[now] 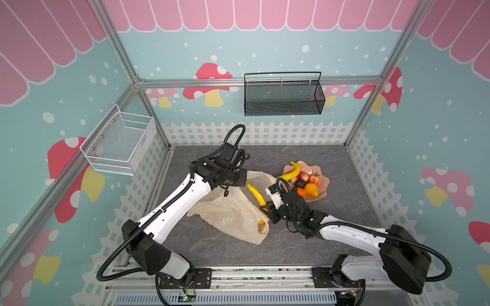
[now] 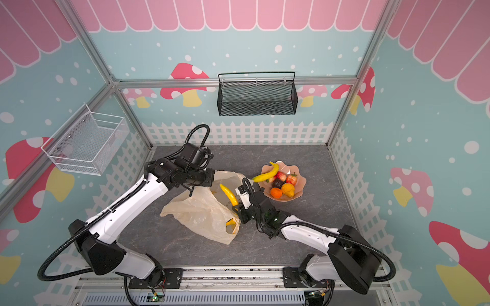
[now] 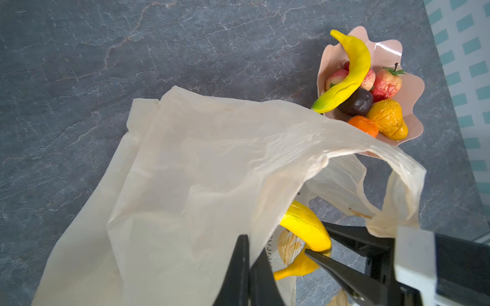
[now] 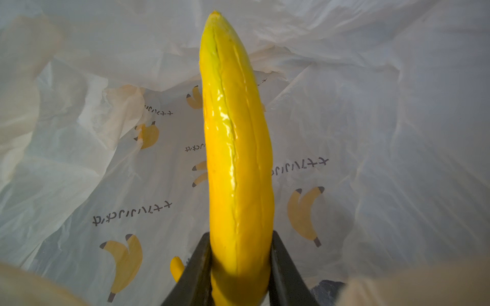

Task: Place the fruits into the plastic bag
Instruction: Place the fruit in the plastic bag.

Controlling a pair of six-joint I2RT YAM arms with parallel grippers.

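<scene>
White arm links [image 1: 183,198]; black joint housings [image 1: 148,249]; black corrugated cables [image 1: 102,270]; green wrist light [image 1: 312,219].

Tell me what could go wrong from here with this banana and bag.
1. The right pincer grips the banana only near one end, so it may pivot or slip out before it rests in the bag.
2. The left pincer holds the mouth up by a thin pinch of film; if that slips, the opening may collapse.
3. The right arm sits close to the bowl, where a second banana overhangs the rim; pulling back could knock it.

Banana [image 2: 229,196] at plastic bag [image 2: 197,212] mouth
</scene>
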